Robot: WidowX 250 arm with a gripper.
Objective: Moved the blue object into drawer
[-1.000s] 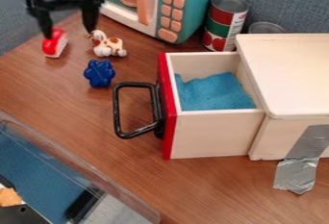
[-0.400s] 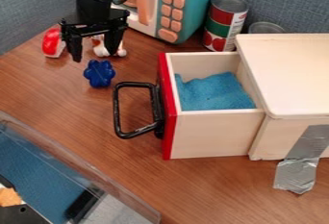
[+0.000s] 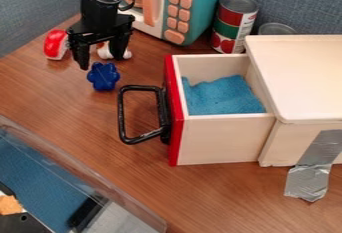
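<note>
The black gripper (image 3: 101, 63) hangs at the upper left, its two fingers spread apart with nothing between them. Just below its fingertips the blue flower-shaped object (image 3: 103, 76) lies on the wooden table. To the right, the drawer (image 3: 219, 141) with its red front and black handle is pulled out of a white cabinet (image 3: 304, 77). A blue cloth (image 3: 222, 96) lies inside the drawer.
A red and white toy (image 3: 55, 45) and a small white and brown figure (image 3: 105, 52) lie near the gripper. Behind are a teal toy microwave (image 3: 194, 14) and cans (image 3: 234, 24). A clear-walled bin (image 3: 80, 169) occupies the lower left.
The gripper has come right and down the view from the upper left, to just above the blue object. The blue object and the drawer have stayed in place.
</note>
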